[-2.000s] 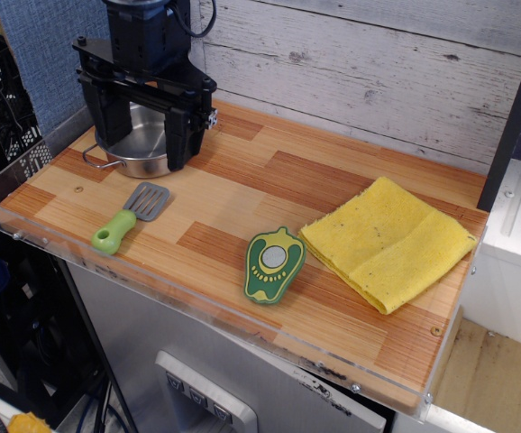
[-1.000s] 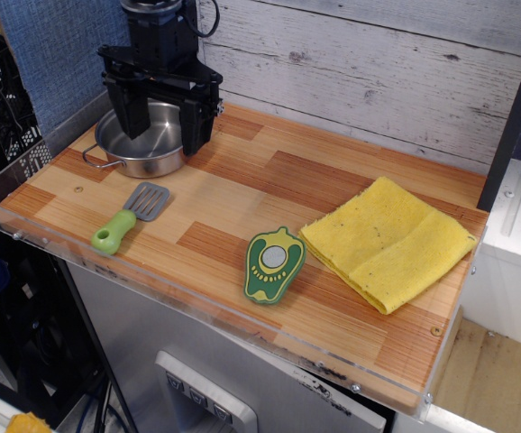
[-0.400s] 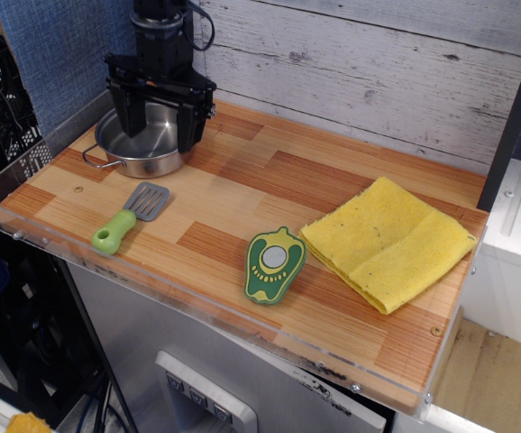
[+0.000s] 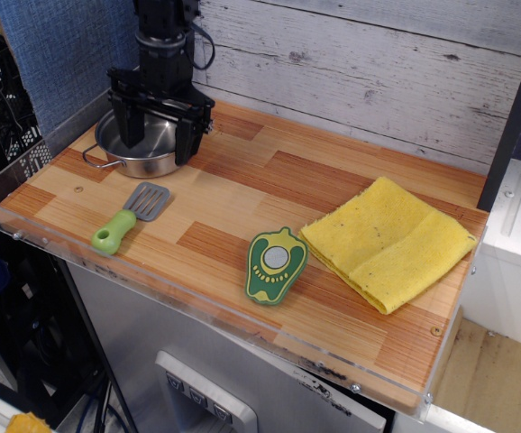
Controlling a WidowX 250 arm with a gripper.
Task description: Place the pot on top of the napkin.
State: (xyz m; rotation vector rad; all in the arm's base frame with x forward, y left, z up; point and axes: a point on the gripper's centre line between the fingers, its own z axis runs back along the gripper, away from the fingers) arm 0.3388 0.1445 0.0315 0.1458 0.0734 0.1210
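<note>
Straddling the empty pot's right rim, the jaws (image 4: 159,135) stand spread, well apart from the napkin (image 4: 388,242).

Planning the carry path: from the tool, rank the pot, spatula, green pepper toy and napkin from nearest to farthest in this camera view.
Tool hangs open at the back-left corner.
1. Pot: directly beneath, its right rim straddled by the fingers.
2. Spatula: just in front, left side.
3. Green pepper toy: front middle.
4. Napkin: far right of the table.

Black robot arm (image 4: 163,36), blocky black pincer (image 4: 157,135), black cable, small screws
</note>
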